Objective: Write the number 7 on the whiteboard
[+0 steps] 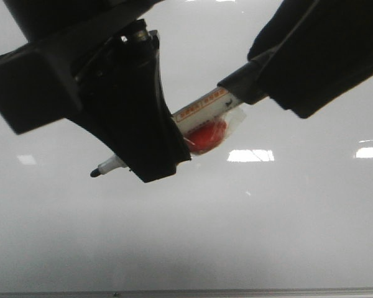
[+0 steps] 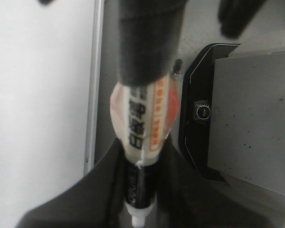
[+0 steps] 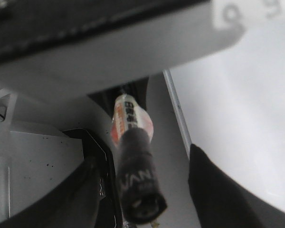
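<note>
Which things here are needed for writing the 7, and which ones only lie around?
Needed: whiteboard, marker, left gripper holding it, right gripper at its dark end. No 7 visible yet.
Only around: grey black-edged block beside the board.

Black left gripper [image 1: 133,124] and black right gripper [image 1: 261,81] against the glossy grey-white whiteboard [image 1: 186,236]. The marker [image 1: 205,107] shows a white barrel with orange label bands, black tip at eight o'clock, red-orange blob beneath.
</note>
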Robot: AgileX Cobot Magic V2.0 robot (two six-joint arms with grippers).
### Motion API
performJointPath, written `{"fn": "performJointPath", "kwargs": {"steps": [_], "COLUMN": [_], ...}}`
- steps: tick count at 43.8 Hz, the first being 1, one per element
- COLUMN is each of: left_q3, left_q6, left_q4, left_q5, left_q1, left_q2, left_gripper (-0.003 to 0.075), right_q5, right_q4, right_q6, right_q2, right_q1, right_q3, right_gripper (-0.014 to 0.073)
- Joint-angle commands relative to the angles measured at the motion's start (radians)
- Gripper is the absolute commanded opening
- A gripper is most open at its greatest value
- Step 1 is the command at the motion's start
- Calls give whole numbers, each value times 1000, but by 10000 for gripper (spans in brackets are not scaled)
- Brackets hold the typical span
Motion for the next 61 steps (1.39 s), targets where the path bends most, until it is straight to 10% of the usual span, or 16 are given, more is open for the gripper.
{"fn": "performJointPath", "kwargs": {"steps": [1,24,40,61], "left_q3": [-33,-33,-33,222], "left_q6": [-1,-1,-78,-225], "left_q4": [-13,-13,37,-34], "left_q5": [-38,-63,-35,-61], "left_q1": [-7,-7,38,464], "left_q2": [-31,-31,-72,-527], "left_gripper": [-20,-6,376,375], "right_q5": [-40,-51,-54,-88], "right_q4": [51,29,1,-538], "right_q6": [-13,-12,46,833], "right_q2": [19,38,38,-174], "right_q1": [28,63,52,24], "right_q3": [-45,-54,-54,20], "right_gripper": [436,8,-116,-116]}}
